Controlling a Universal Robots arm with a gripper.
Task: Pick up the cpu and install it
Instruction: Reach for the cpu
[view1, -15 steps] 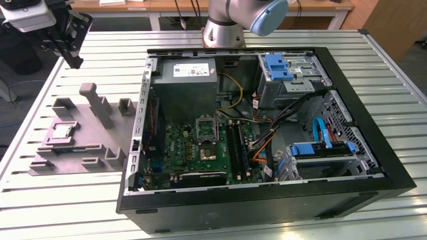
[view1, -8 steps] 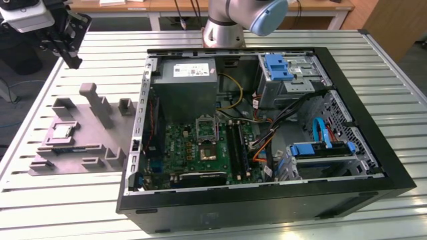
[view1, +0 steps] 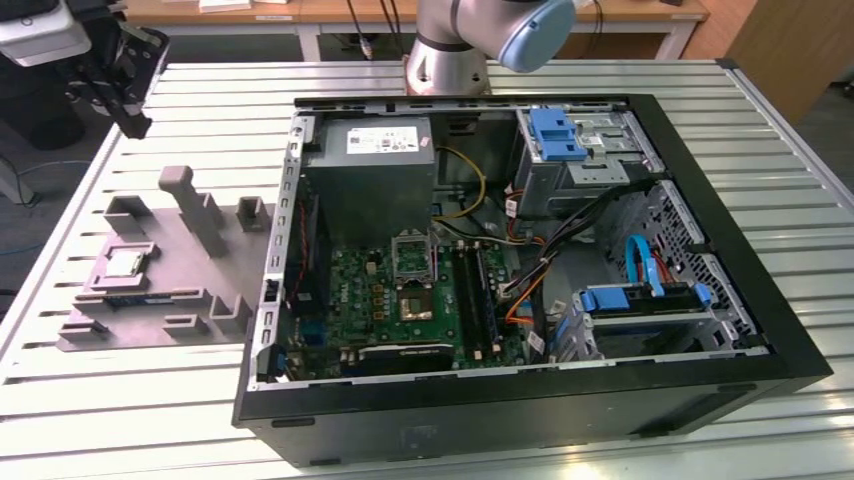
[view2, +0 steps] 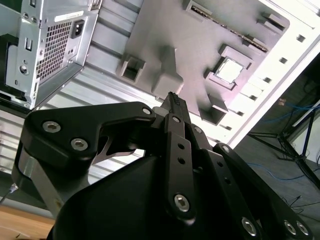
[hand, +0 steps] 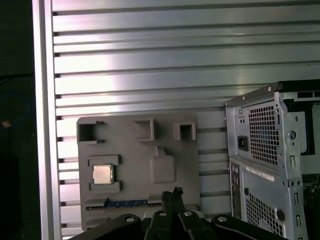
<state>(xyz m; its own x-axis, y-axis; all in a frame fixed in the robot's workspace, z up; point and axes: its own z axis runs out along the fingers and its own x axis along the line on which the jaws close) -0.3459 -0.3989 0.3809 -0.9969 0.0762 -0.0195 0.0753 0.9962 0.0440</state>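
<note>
Bright light glares off the slatted metal table (hand: 150, 70).

Silver-grey arm (view1: 447, 62) with pale blue joint cap (view1: 537, 32), black tool (view2: 172, 101) dotted with silver screws (view2: 181, 201).

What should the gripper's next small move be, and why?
Probably shift across until it is centred over the cpu, before any descent. The chip lies untouched in its tray pocket, while the gripper hangs empty, high up and off to one side of it, so lowering from here would likely miss.
</note>
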